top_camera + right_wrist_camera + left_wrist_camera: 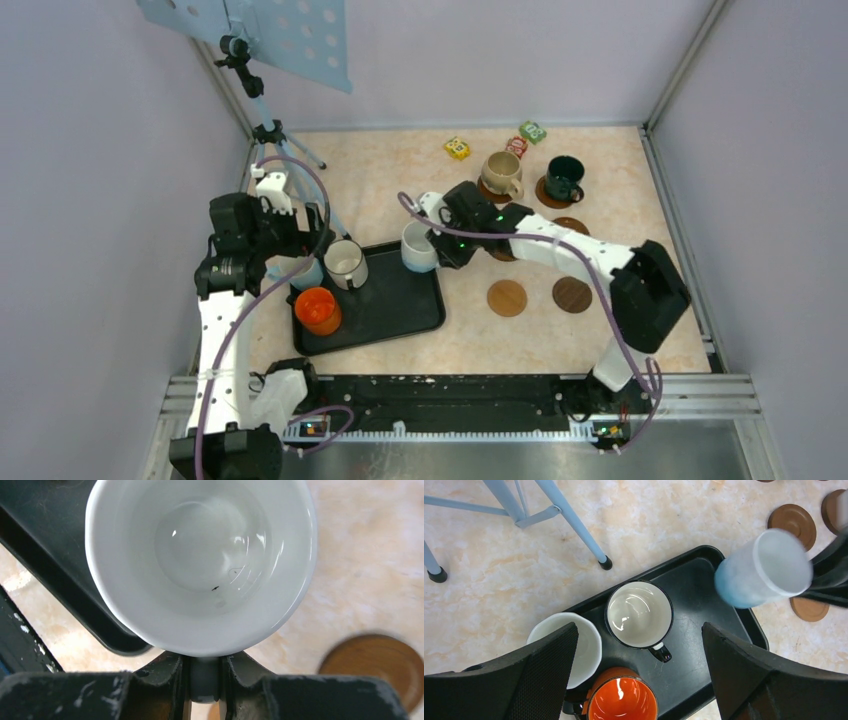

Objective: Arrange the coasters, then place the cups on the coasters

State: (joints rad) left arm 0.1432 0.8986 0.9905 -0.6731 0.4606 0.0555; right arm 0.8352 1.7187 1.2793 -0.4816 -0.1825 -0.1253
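My right gripper point(441, 246) point(205, 666) is shut on the handle of a white cup with a pale blue outside point(418, 245) point(200, 560) point(764, 572), held over the right rim of the black tray point(400, 305). My left gripper point(303, 262) point(639, 630) hangs open above the tray's left part, over a dark-rimmed white cup point(639, 614), a white cup point(586, 645) with a pale blue outside and an orange cup point(621, 700). A beige cup point(500, 173) and a dark green cup point(563, 178) each stand on a coaster. Bare coasters point(507, 297) point(572, 294) point(571, 226) lie on the table.
Yellow point(457, 148), red point(516, 146) and green point(532, 131) blocks sit at the back. A light blue tripod point(268, 130) with a perforated panel stands at the back left, its feet near the tray. Another coaster point(503, 255) is partly hidden under the right arm.
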